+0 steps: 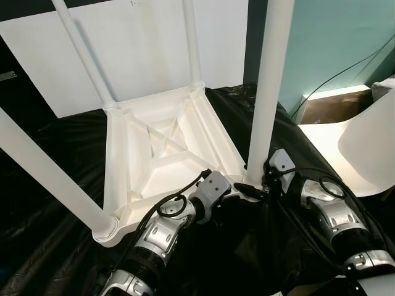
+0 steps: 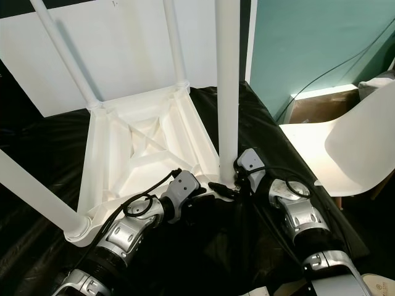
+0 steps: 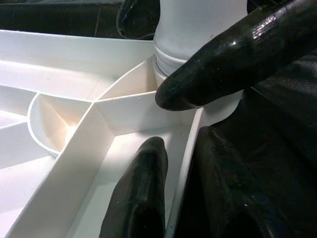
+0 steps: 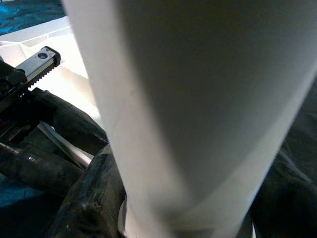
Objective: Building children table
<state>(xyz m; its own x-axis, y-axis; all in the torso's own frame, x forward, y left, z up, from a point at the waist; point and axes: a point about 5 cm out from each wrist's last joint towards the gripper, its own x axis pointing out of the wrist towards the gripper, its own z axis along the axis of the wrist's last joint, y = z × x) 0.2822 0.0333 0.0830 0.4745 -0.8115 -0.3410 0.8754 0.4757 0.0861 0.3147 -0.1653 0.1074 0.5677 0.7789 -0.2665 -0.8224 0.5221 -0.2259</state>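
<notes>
A white children's table lies upside down on a black cloth, its ribbed underside facing up. Its legs stand upward; the near right leg sits in the corner socket. My right gripper is shut on the base of that leg, with a black finger on either side of the white tube. My left gripper is at the same corner. One finger lies outside the frame and the other lies inside the frame, with its outer wall between them.
The other legs rise at the remaining corners. A white chair stands close on the right, with a cardboard box and a cable against the teal wall. Black cloth covers the surface around the table.
</notes>
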